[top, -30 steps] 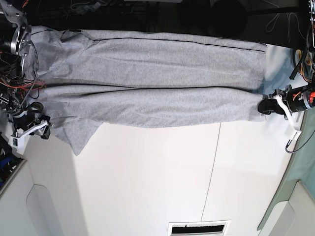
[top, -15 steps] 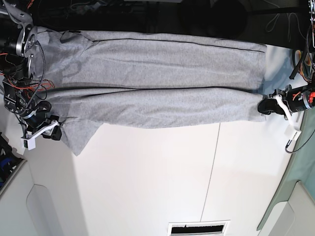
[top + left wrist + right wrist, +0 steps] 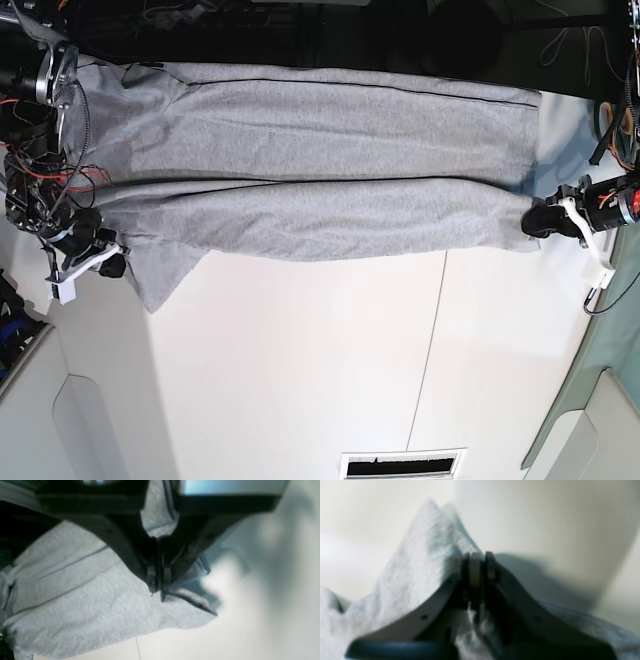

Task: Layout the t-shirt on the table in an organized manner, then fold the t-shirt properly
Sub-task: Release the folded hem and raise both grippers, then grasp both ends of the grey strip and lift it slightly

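Looks like we're in a robotics lab, not anybody's home. We've got a big plain white table (image 3: 300,380) with a thin seam across it, and bare robot arms at both ends with red and black wires (image 3: 45,180) hanging loose off the joints. More cables (image 3: 175,10) trail through the dark area past the far edge. A grey-green panel (image 3: 600,370) sits at one side and a vent slot (image 3: 405,465) at the near edge.

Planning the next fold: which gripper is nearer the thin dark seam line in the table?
Left. The left gripper pinches the t-shirt corner just beside the seam line; the right gripper is far across.
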Controlling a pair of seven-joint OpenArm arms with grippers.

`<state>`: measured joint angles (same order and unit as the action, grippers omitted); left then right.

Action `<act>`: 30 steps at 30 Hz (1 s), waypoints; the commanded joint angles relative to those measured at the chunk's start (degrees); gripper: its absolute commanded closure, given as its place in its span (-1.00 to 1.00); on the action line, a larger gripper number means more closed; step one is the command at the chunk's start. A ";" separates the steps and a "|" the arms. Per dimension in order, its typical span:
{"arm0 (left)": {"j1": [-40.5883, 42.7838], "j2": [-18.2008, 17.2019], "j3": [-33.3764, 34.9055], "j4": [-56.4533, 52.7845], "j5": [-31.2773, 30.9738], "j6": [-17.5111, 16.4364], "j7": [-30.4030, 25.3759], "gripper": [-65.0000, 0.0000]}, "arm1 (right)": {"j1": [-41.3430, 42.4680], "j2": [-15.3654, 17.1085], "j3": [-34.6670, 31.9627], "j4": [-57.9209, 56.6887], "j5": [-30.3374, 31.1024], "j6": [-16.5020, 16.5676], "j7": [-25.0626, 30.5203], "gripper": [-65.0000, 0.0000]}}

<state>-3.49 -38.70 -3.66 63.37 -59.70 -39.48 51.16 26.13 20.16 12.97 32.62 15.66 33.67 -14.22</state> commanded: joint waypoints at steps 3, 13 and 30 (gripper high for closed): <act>-0.81 -1.84 -0.44 0.81 -2.45 -0.52 0.61 1.00 | -4.94 1.62 0.22 10.54 4.02 0.13 -3.52 1.00; -0.79 -2.78 -0.44 0.83 -5.73 -0.52 5.60 1.00 | -23.26 6.08 3.41 39.67 14.78 -0.02 -11.87 1.00; 5.20 -10.64 -0.44 3.41 -21.27 -0.52 16.85 1.00 | -43.58 6.43 12.26 59.89 21.00 0.00 -16.94 1.00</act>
<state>2.50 -47.83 -3.57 66.04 -79.46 -39.51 68.53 -17.65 25.54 24.64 91.66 35.97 33.30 -32.18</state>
